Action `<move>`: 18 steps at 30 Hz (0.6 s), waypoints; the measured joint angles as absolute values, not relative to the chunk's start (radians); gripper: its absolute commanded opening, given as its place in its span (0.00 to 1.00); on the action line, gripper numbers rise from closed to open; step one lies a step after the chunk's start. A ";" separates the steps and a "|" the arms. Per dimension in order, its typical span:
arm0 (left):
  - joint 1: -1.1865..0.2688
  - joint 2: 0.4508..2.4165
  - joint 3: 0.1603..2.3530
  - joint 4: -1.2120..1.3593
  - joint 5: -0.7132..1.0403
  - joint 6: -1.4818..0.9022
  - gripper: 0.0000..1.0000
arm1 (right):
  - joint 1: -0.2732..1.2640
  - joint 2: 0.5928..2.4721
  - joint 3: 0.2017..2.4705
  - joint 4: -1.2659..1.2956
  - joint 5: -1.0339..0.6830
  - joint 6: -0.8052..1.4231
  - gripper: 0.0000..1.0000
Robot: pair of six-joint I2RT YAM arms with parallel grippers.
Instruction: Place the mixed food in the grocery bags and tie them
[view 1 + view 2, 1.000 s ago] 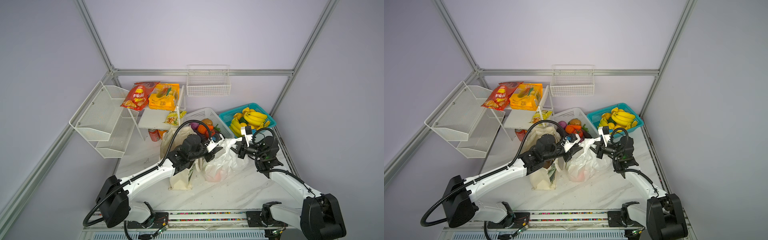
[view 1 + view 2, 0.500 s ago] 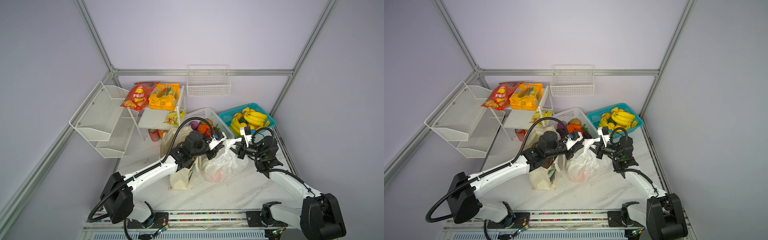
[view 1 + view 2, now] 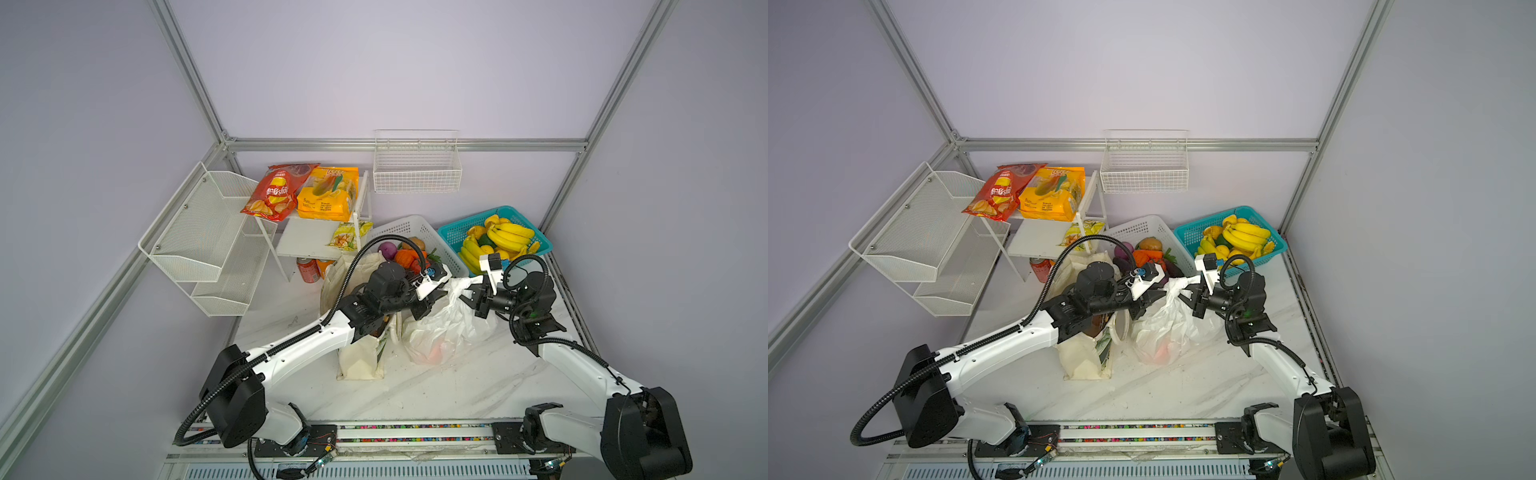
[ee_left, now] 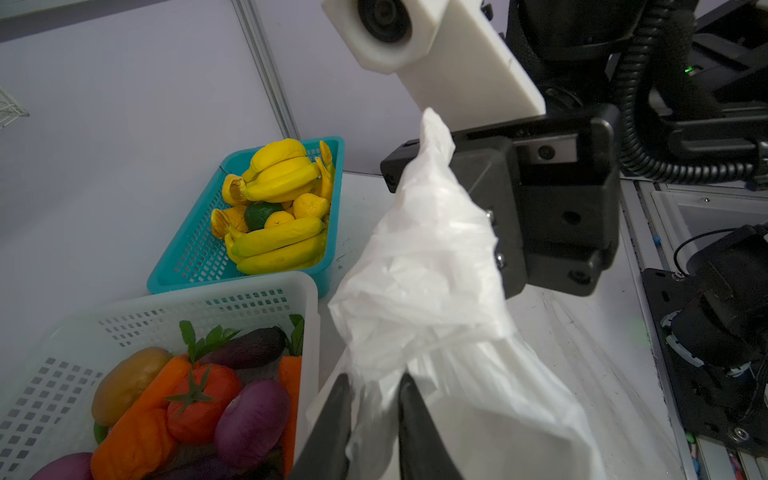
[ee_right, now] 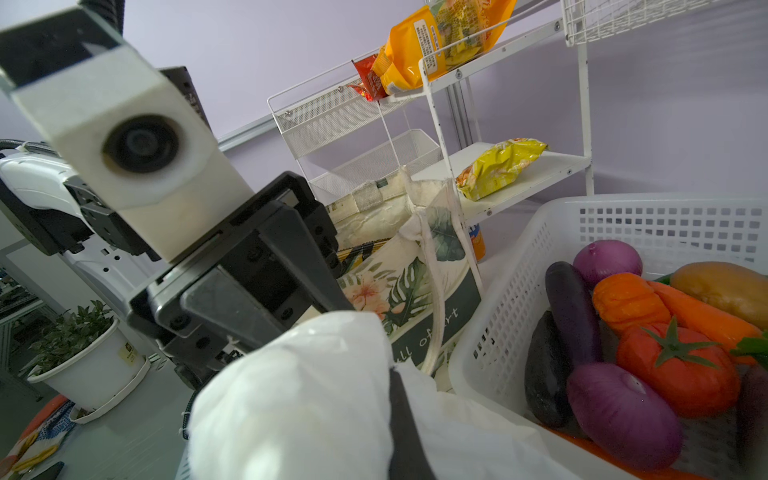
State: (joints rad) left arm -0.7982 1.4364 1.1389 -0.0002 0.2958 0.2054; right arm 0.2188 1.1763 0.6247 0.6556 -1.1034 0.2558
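The plastic bag (image 3: 444, 328) (image 3: 1163, 328) sits on the marble surface (image 3: 457, 386) in both top views. It is just right of the tote (image 3: 357, 357) (image 3: 1079, 357) and touches it along one side. The bag's top is gathered into a twisted neck that stretches between the two arms.

The left end effector (image 3: 438, 294) (image 3: 1154, 297) (image 4: 372, 382) reaches in over the tote. In the left wrist view its fingers (image 4: 332, 424) stand nearly together. The narrow gap between them is packed with bunched plastic, so it has a pinch on the neck low down.

The right end effector (image 3: 467, 291) (image 3: 1187, 295) faces it from the other side. It is closed tight on the twisted end of the bag's top, and in the left wrist view a point of white plastic sticks out past its black body. In the right wrist view one of its fingers (image 5: 401, 424) lies half buried in the plastic (image 5: 299, 395).

Something pink (image 3: 434, 353) (image 3: 1158, 351) shows as a blur through the thin plastic, low in the bag. How many lie there I cannot tell.

The tote stands upright with its mouth open under the left arm. In the right wrist view its leaf-printed side (image 5: 399, 282) faces the white basket (image 5: 623, 216), and a black packet (image 5: 357, 251) with yellow marks shows at its mouth.

The white basket (image 3: 415, 228) (image 3: 1142, 228) holds vegetables and stands just behind the bag. The teal basket (image 3: 457, 232) (image 3: 1192, 237) holds bananas and sits beside it, further right.
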 measured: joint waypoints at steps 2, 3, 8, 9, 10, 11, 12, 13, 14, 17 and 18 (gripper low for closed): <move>-0.797 1.430 1.139 -0.002 0.301 0.204 0.15 | 0.219 1.176 0.625 0.656 -1.103 0.256 0.00; -0.797 1.427 1.139 -0.002 0.304 0.203 0.14 | 0.219 1.176 0.625 0.656 -1.103 0.256 0.00; -0.796 1.427 1.139 -0.003 0.310 0.202 0.15 | 0.219 1.175 0.625 0.656 -1.102 0.256 0.00; -0.795 1.427 1.139 -0.003 0.309 0.202 0.15 | 0.219 1.174 0.625 0.656 -1.102 0.256 0.00; -0.794 1.427 1.139 -0.004 0.309 0.203 0.16 | 0.219 1.172 0.625 0.656 -1.100 0.256 0.00; -0.793 1.427 1.139 -0.005 0.308 0.203 0.16 | 0.219 1.171 0.625 0.656 -1.099 0.256 0.00; -0.792 1.427 1.139 -0.007 0.307 0.203 0.16 | 0.219 1.170 0.625 0.656 -1.099 0.256 0.00; -0.791 1.427 1.139 -0.010 0.307 0.203 0.17 | 0.219 1.170 0.625 0.656 -1.098 0.256 0.00; -0.790 1.427 1.139 -0.012 0.307 0.203 0.18 | 0.219 1.170 0.625 0.656 -1.098 0.256 0.00; -0.785 1.427 1.139 -0.020 0.308 0.203 0.18 | 0.219 1.170 0.625 0.656 -1.096 0.256 0.00; -0.783 1.427 1.139 -0.022 0.311 0.203 0.18 | 0.219 1.170 0.625 0.656 -1.096 0.256 0.00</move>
